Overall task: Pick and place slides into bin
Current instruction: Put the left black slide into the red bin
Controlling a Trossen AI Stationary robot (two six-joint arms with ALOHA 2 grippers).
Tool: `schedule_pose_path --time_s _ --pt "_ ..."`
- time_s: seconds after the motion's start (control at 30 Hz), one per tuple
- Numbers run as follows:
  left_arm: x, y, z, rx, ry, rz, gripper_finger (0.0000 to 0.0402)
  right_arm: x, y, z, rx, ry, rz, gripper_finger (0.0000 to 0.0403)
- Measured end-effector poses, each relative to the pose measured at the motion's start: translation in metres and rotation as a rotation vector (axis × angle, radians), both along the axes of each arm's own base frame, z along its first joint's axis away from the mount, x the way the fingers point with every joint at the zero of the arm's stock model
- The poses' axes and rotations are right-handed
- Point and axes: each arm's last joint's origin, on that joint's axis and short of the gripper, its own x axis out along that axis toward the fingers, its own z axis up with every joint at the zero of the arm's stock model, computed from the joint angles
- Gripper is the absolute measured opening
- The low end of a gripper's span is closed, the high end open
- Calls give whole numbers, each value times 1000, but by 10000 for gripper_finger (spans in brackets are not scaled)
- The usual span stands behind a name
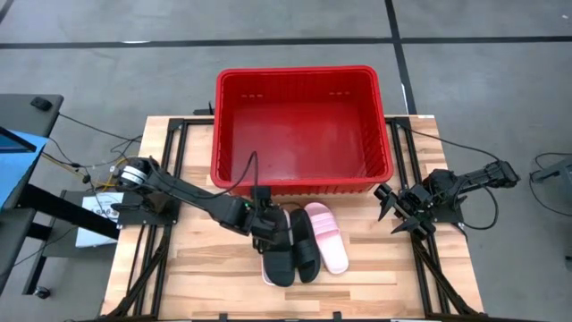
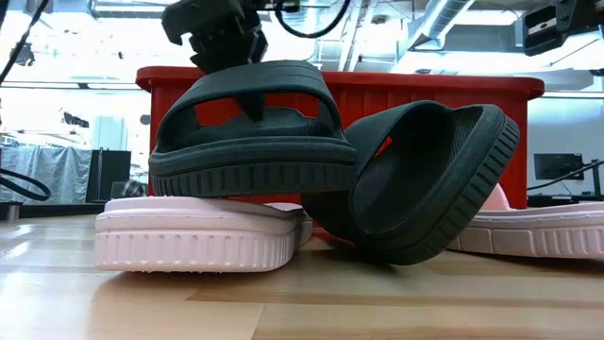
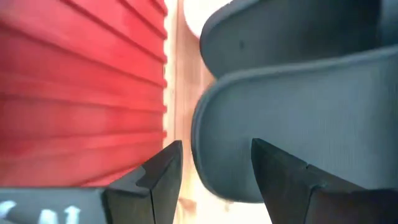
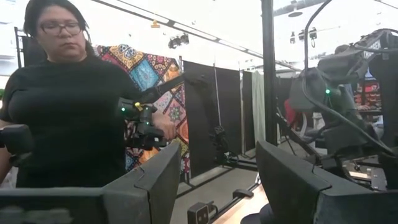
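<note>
The red bin [image 1: 299, 125] stands at the table's far middle. In front of it lie the slides. One black slide [image 1: 279, 255] rests on a pink slide [image 2: 198, 231]. A second black slide [image 2: 425, 179] stands tilted on its side edge beside it. The other pink slide [image 1: 328, 237] lies flat to the right. My left gripper [image 1: 268, 224] is open over the first black slide's far end, its fingers astride that slide's edge [image 3: 205, 155]. My right gripper [image 1: 393, 207] is open and empty, right of the bin. My left gripper comes from above at the first black slide's end near the bin. One finger [image 3: 165, 177] stands outside the slide's edge with bare wood showing between. The other finger [image 3: 280, 177] is over the slide's surface; I cannot tell whether it touches.
The bin's near wall [image 3: 74, 93] is close beside my left gripper. Bare wooden table [image 1: 197, 277] lies in front and to both sides of the slides. A person holding hand controllers shows in the room in the right wrist view [image 4: 68, 106].
</note>
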Motion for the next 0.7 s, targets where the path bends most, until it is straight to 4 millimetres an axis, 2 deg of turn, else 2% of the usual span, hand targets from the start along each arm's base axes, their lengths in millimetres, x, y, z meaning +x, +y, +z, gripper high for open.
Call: schedule_pose_path --time_s 0.27,0.53,0.63,0.7 --pt "4 1 -11 5 41 -1 183 0 0 0 0 -1 0 201" --pt "4 1 -13 1 52 -6 175 0 0 0 0 0 0 201" --pt "3 1 -14 4 68 -12 130 0 0 0 0 -1 0 201" --pt "3 1 -14 1 75 -7 70 0 0 0 0 0 0 201"
